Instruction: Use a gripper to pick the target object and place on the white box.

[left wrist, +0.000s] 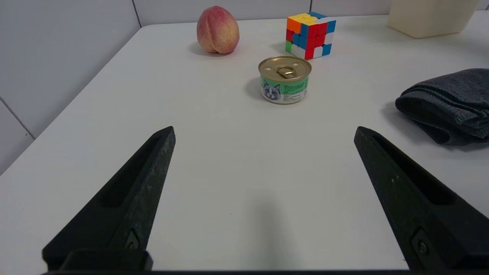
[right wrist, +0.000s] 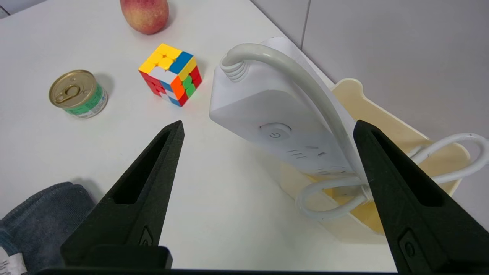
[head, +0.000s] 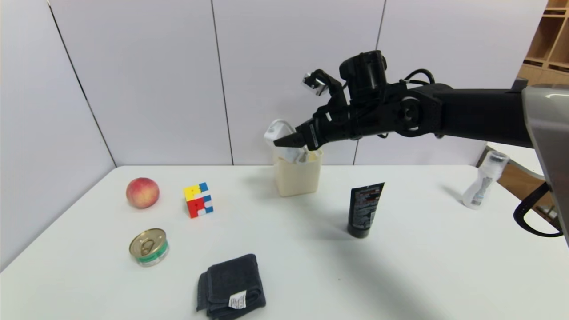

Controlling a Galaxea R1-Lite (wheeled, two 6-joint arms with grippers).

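Although the power strip [right wrist: 279, 126] is stiff and fairly light, its smooth plastic looks slippery and its springy cord [right wrist: 328, 198] could tug it off balance, so the flat body is the place to hold it. It now stands tilted in the white box [head: 297, 177] at the far middle of the tabletop [head: 284, 266], one end sticking above the rim. The right gripper [right wrist: 267, 130] hovers there, spread wide, gripping nothing, one finger close beside the cord. The left gripper [left wrist: 263, 133] sits parked at the near left, wide and empty.
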